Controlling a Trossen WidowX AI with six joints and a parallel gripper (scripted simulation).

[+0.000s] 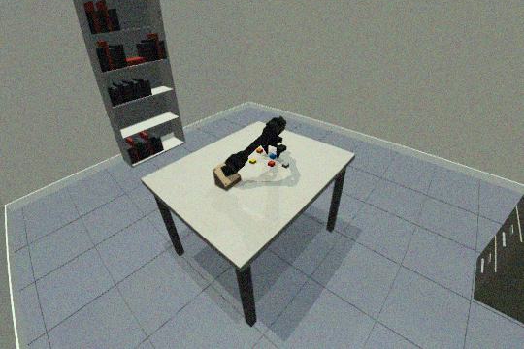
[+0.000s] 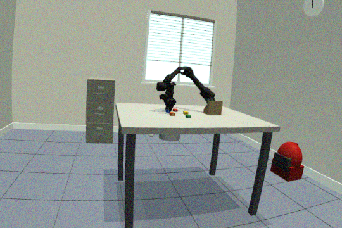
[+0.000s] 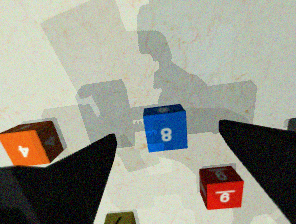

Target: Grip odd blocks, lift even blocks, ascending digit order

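The gripper [image 1: 273, 152] [image 2: 170, 111] [image 3: 167, 128] is open, pointing down, with a finger on each side of a blue block and gaps between. The blue block [image 1: 273, 156] [image 2: 167, 111] [image 3: 165, 131] shows an 8 and stands on the table. An orange block [image 1: 259, 150] [image 2: 172, 114] [image 3: 25, 147] shows an upside-down 4. A red block [image 1: 271, 164] [image 2: 175, 110] [image 3: 221, 189] shows a barred 6 or 9. A yellow block [image 1: 252, 161] [image 2: 185, 113] [image 3: 120, 219] is cut off in the wrist view, its digit unclear. A green block [image 2: 188, 116] and a grey block [image 1: 285, 165] show no readable digit.
The table [image 1: 204, 203] [image 2: 221, 123] carries the arm's wooden base [image 1: 225, 178] [image 2: 213, 107]. The red block is close to the finger on the right in the wrist view; the orange block is beyond the left one. A bookshelf [image 1: 121, 72] and a filing cabinet [image 2: 100, 110] stand away from the table.
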